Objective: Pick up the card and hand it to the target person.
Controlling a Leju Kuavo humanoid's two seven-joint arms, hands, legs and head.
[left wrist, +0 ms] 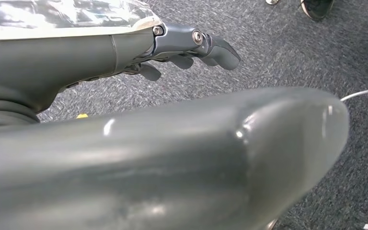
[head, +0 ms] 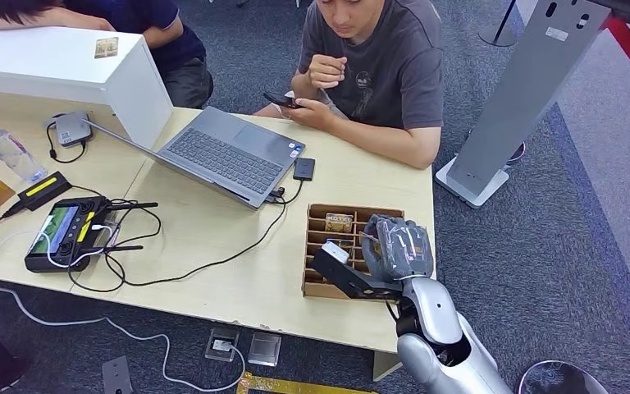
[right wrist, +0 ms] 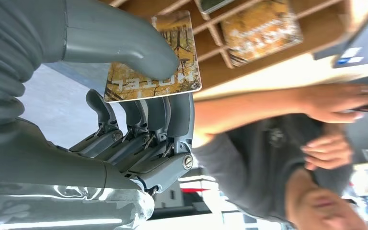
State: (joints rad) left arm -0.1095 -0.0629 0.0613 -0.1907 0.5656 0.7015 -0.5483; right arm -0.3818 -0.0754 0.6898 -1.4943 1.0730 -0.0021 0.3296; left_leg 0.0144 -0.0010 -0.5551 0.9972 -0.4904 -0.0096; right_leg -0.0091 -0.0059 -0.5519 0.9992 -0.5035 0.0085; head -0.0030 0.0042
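Pinching the card (right wrist: 151, 57) between thumb and fingers, the right hand (head: 396, 249) hovers over the cardboard tray (head: 316, 287) at the frame's lower right, while the left hand (left wrist: 191, 48) hangs loosely curled, holding nothing.

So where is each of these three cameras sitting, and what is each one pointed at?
Head view: high on the body, looking down at the table; right hand over the wooden tray.
Left wrist view: behind the hanging left hand, facing carpet.
Right wrist view: behind the right hand, which pinches the card.
Head and right wrist views share the tray and the seated person.
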